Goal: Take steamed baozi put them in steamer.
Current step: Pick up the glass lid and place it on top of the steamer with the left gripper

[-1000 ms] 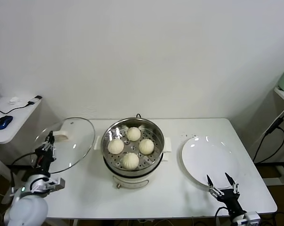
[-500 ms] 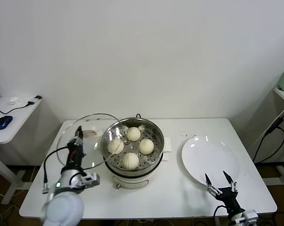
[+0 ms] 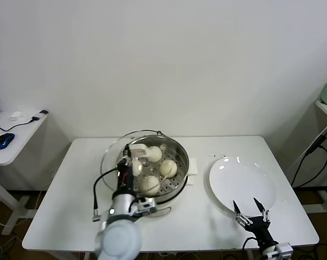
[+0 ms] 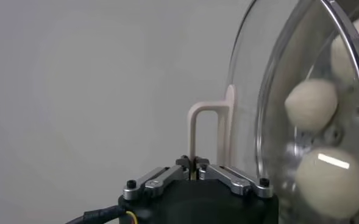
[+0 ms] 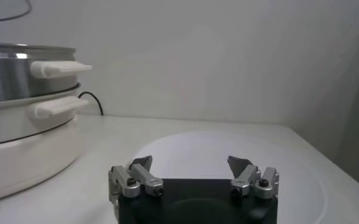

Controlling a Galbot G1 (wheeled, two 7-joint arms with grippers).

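Left gripper (image 3: 132, 153): pinched tight on the white handle (image 4: 205, 139) of the glass lid (image 3: 137, 165). It holds the lid tilted over the steamer (image 3: 174, 165), on the steamer's left side.
Right gripper (image 3: 250, 210): fingers wide apart, holding nothing. It waits near the front edge of the table, well to the right of the steamer, just at the front rim of the plate (image 3: 242, 183).
Baozi (image 3: 168, 168): four white buns sit on the holey tray inside the steamer. The glass reaches over all four, the right one only in part.
In the way: the lid covers most of the steamer and hides part of its rim.
Plate: white, bare, right of the steamer and not touching it.
Table (image 3: 76, 189): white and flat. The steamer stands in its middle.
Room: plain white wall behind the steamer. A side desk with a blue mouse (image 3: 4, 140) stands far to the left.
Change: a second ago the lid was out past the steamer's left side, over the table. Now it is over the steamer. The right gripper has barely moved.
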